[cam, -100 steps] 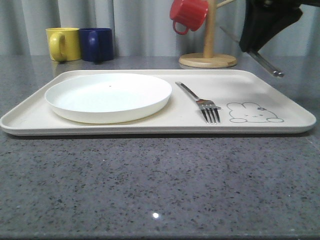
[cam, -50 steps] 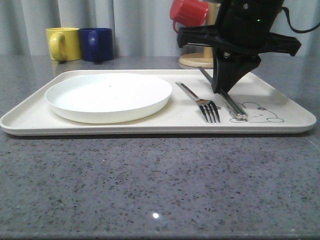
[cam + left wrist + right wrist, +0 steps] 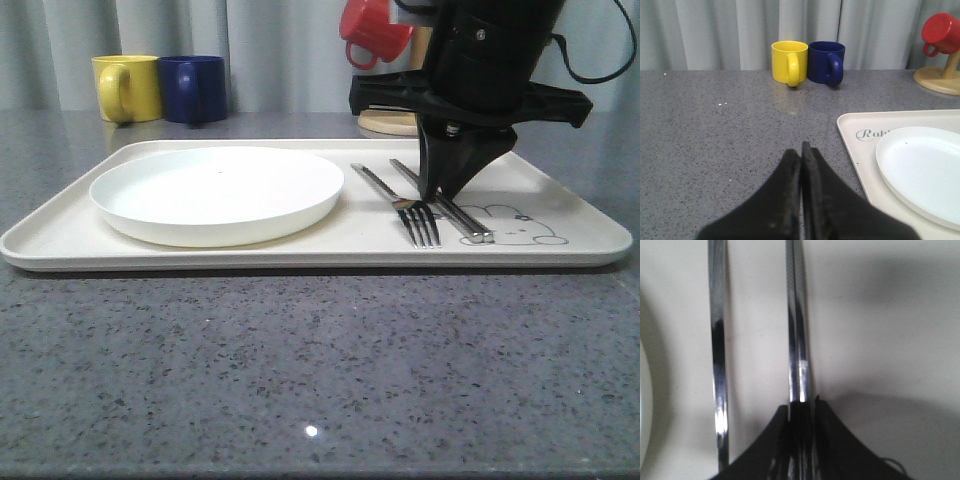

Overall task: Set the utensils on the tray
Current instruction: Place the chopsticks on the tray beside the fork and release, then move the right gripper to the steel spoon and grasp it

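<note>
The cream tray [image 3: 300, 258] lies across the table with a silver fork [image 3: 400, 205] on it, tines toward me. Just right of the fork, a pair of silver chopsticks [image 3: 465, 222] runs parallel to it, low on the tray surface over the rabbit drawing. My right gripper [image 3: 437, 192] points straight down and is letting go of the chopsticks [image 3: 796, 340] near their middle. The fork handle [image 3: 718, 355] lies beside them on the tray [image 3: 880, 330]. My left gripper [image 3: 801, 150] is shut and holds nothing, over the grey table left of the tray [image 3: 855, 145].
A round white plate [image 3: 215, 190] fills the tray's left half. A yellow mug [image 3: 127, 88] and a blue mug [image 3: 193, 88] stand at the back left. A red mug [image 3: 375, 28] hangs on a wooden stand [image 3: 415, 120] behind the tray.
My right gripper came in from the upper right with the chopsticks and lowered them onto the tray beside the fork. They now lie flatter. The left gripper was already shut and has not moved.
</note>
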`<state>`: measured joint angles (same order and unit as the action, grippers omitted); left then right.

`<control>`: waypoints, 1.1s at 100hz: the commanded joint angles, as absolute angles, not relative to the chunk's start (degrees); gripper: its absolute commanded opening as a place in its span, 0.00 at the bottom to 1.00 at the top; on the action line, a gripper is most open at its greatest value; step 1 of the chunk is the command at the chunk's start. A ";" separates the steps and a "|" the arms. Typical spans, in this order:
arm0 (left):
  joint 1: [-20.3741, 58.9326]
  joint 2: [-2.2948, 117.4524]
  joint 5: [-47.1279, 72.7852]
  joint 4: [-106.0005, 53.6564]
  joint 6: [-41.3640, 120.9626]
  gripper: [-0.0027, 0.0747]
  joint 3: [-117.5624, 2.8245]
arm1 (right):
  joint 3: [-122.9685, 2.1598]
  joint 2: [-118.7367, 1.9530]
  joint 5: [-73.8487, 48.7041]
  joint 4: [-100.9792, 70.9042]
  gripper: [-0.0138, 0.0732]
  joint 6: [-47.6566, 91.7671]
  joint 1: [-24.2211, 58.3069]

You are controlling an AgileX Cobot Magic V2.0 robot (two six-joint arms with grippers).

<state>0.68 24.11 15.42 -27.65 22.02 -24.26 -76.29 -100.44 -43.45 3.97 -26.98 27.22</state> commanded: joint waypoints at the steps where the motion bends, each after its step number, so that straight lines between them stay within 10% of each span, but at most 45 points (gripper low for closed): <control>1: 0.63 24.37 11.42 -28.25 21.61 0.01 -25.78 | -77.91 -98.01 -41.96 4.85 0.43 -27.09 27.11; 22: 0.63 24.37 11.42 -28.25 21.61 0.01 -25.78 | -77.91 -97.29 -41.58 5.19 0.63 -27.03 27.11; 53: 0.63 24.37 11.42 -28.25 21.61 0.01 -25.78 | -77.91 -88.85 -42.81 10.33 0.63 -26.31 25.31; 110: 0.63 24.37 11.42 -28.25 21.61 0.01 -25.78 | -77.91 -83.45 -54.03 2.48 0.63 -4.17 -4.03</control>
